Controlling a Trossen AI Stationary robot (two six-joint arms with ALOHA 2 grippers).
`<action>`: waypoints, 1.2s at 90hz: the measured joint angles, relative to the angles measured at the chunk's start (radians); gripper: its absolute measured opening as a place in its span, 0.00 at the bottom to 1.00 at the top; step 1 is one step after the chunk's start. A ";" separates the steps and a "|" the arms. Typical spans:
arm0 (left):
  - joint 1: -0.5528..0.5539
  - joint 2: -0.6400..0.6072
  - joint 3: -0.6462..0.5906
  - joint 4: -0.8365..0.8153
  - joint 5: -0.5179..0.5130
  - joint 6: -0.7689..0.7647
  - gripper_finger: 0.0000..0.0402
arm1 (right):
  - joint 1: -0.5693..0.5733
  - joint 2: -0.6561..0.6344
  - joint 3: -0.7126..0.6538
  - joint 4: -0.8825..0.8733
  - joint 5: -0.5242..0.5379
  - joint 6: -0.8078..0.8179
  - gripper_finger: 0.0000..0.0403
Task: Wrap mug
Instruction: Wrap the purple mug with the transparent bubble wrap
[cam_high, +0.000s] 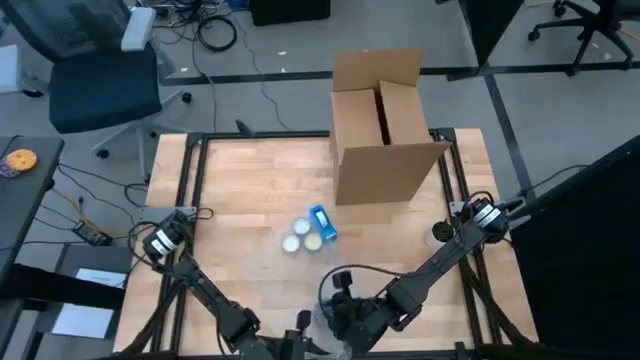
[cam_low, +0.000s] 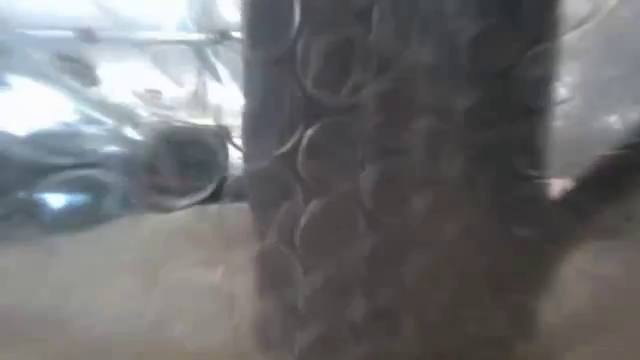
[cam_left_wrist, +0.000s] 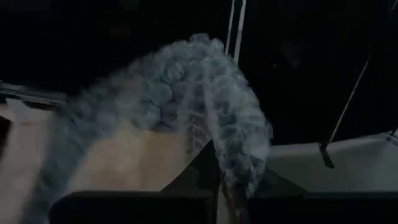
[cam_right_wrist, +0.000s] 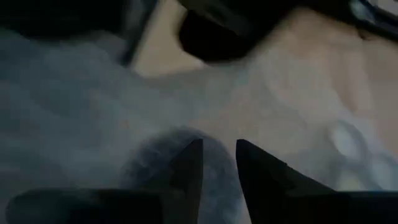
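- The mug does not show plainly anywhere. The best guess is the dark rounded patch (cam_right_wrist: 155, 158) under the bubble wrap (cam_right_wrist: 74, 93) in the right wrist view, which is too blurred to confirm.
- If that patch is the mug, it is at the near edge of the table (cam_high: 250, 180), where both arms meet in the high view. It would lie just ahead of the right pincer (cam_right_wrist: 217, 155) and a little to one side of it.
- Its handle and its long axis cannot be made out through the wrap.
- The right pincer is only narrowly parted, with a slim gap between the two pointed tips. Wrap shows through that gap, but the tips seem to grip nothing.
- The left pincer (cam_left_wrist: 227, 199) looks closed on the wrap. A strip of it rises from between the dark fingers, arches up and falls away toward the table.
- Seen from table height, a hanging sheet of wrap sits close to the lens and hides nearly everything behind it.
- The coming move seems to turn on this: the right pincer is over the covered dark shape and the left one has the free end of the wrap. The left arm is therefore placed to draw the sheet over or round, while the right one is nearer for steadying the bundle.
- Farther out, mid-table, a small blue item (cam_high: 322, 224) and three whitish round things (cam_high: 300, 238) lie well apart from both pincers.
- An open cardboard box (cam_high: 385, 130) stands at the far side of the table.
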 joint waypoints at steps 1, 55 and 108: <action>0.000 0.000 0.000 0.000 -0.001 -0.003 0.00 | 0.000 0.000 -0.004 0.011 -0.006 -0.002 0.18; 0.016 -0.002 0.000 -0.254 -0.114 -0.157 0.00 | 0.004 0.000 -0.070 -0.011 -0.142 0.156 0.18; 0.061 -0.002 0.002 -0.541 -0.116 -0.314 0.00 | -0.139 0.000 -0.070 -0.043 -0.347 0.103 0.18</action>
